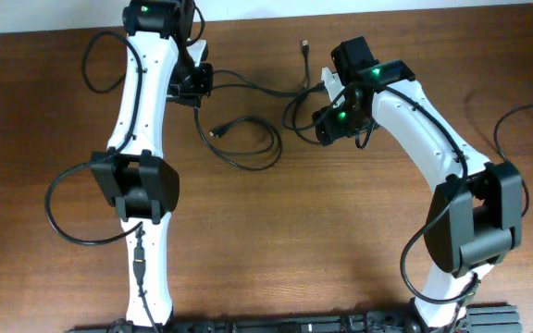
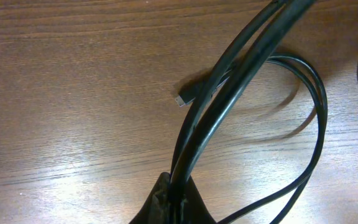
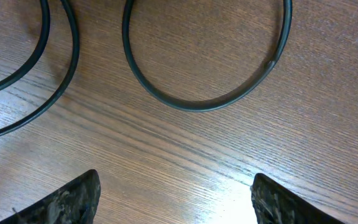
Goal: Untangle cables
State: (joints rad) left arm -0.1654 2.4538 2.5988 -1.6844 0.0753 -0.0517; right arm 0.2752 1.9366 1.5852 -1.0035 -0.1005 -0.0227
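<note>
Nearest our left wrist camera, our left fingers are pressed together, pinching two strands of the cables, which lie looped on the far middle of the tabletop between our arms. Our right fingers are spread over bare wood with nothing between them; a loop lies on the far side of them. We judge that pulling both pinched strands at once could draw the loops tight into a knot, or that the small plug could catch under a strand. We count two arms, two pinched strands and two plug ends from overhead; how many separate cords, we cannot tell
</note>
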